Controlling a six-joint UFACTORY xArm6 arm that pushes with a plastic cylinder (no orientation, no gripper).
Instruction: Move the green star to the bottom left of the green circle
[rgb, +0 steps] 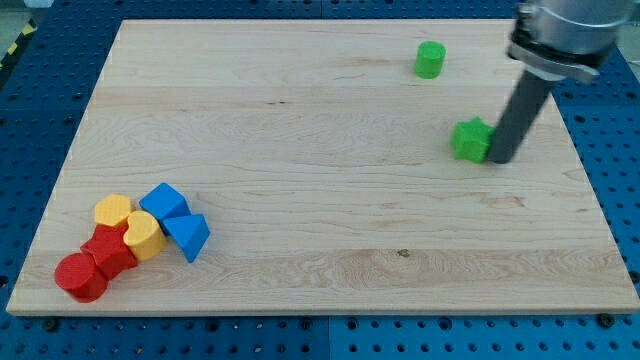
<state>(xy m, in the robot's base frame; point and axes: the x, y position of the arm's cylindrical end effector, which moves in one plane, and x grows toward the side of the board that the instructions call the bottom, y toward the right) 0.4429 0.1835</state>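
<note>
Nearest the view's bottom, at the left corner of the wooden board (330, 250), sits a tight cluster well apart from the work: a red cylinder (80, 277) and a second red block (110, 250) pressed together, two yellow blocks (113, 211) (144, 236) just behind them, and two blue blocks (164, 202) (187, 235), one a cube and one a triangle, on the cluster's right. None of these bears on the task.

Farther off, toward the right, the green star (470, 139) lies on the board with my tip (497, 158) touching, or all but touching, its right side. There are no jaws to speak of here (the arm ends in a plain dark rod), so nothing is being held; the rod only leans its lower end against the block. Farthest of all, near the view's top, stands the green circle (430, 60), up and a little left of the star, well apart from it.

I judge the push to be in hand: the tip is set on the star's right flank, the side from which a leftward shove would start. The star now lies below and to the right of the circle, so the next move calls for sliding it leftward until it passes under the circle and rests at its lower left.

The star is small, bright green, lobed in outline, its points rounded and hard to count.
</note>
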